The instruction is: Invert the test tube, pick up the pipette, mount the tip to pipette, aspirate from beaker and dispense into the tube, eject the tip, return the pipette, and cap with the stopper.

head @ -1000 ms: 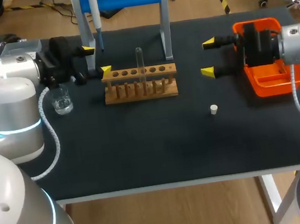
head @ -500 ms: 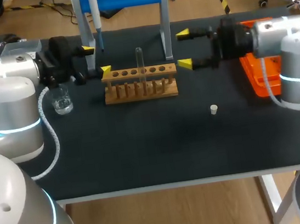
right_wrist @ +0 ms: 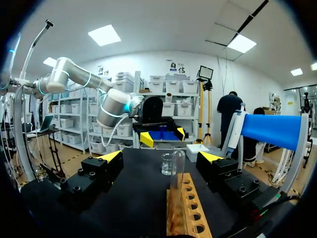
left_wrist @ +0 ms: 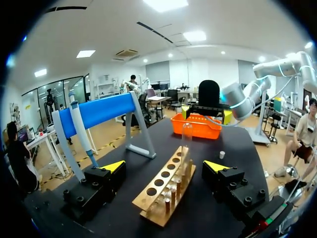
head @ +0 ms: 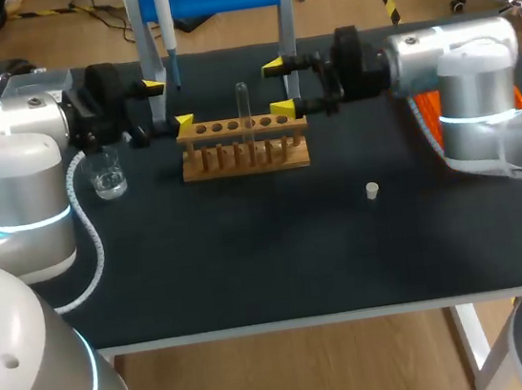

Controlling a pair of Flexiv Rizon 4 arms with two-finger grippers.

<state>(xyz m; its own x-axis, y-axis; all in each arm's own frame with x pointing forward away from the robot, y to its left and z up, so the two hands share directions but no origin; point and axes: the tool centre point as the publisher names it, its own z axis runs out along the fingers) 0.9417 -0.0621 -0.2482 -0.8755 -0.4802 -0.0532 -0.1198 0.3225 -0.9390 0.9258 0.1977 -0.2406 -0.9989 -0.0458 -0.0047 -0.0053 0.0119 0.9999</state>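
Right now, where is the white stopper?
In the head view the stopper lies alone on the table, right of middle, in front of the wooden rack and past its right end.

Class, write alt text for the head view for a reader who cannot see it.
A test tube stands upright in a wooden rack, with the left end effector open at the rack's left end and the right end effector open at its right. A beaker sits left of the rack, a stopper lies in front to the right, and a pipette hangs behind.
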